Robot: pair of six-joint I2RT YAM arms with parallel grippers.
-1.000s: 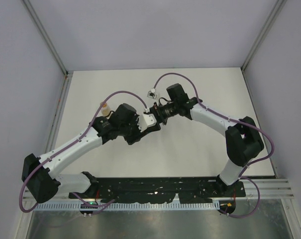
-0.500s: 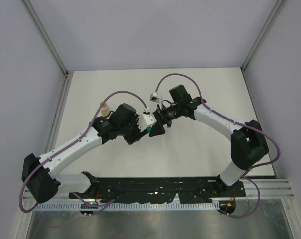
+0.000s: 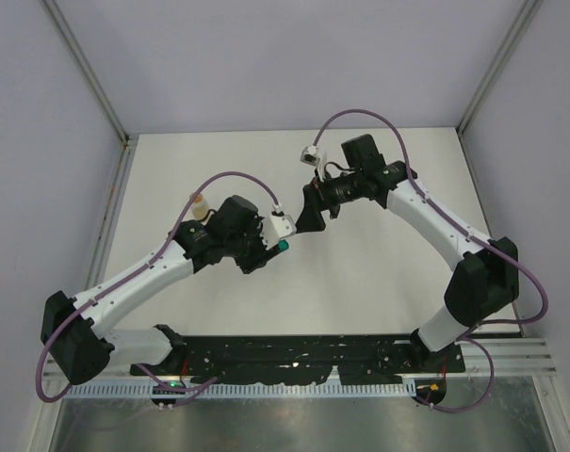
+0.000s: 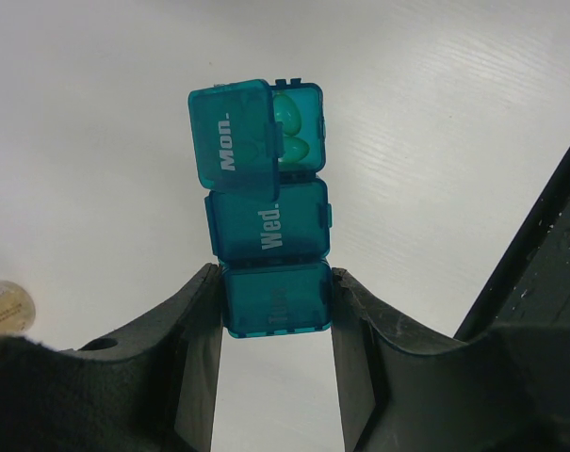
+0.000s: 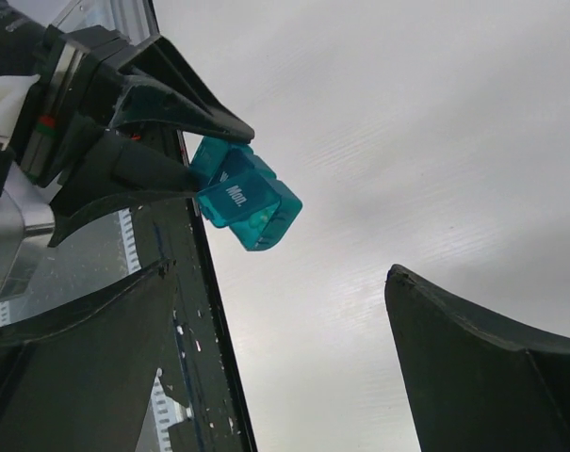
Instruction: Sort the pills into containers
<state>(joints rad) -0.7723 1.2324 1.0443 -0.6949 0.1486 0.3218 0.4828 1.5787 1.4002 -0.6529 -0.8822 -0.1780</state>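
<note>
My left gripper point(image 4: 275, 282) is shut on the near end compartment of the teal container strip point(image 4: 270, 212) and holds it above the table. The far "Mon." lid is ajar, and pills point(image 4: 292, 132) lie inside that compartment, tinted green by the plastic. The "Wed." lid is closed. The strip shows as a teal tip in the top view point(image 3: 282, 246). My right gripper point(image 5: 277, 273) is open and empty, off to the upper right of the strip point(image 5: 247, 202), not touching it. In the top view the right gripper point(image 3: 310, 215) hangs apart from the left gripper point(image 3: 273, 242).
A clear tan vial point(image 3: 200, 207) stands on the table behind the left arm. Its round tan top shows at the left. The black mounting rail point(image 3: 294, 353) runs along the near edge.
My right gripper has drawn back up and to the right, away from the container strip it was at before. The left arm has kept its hold and place.
</note>
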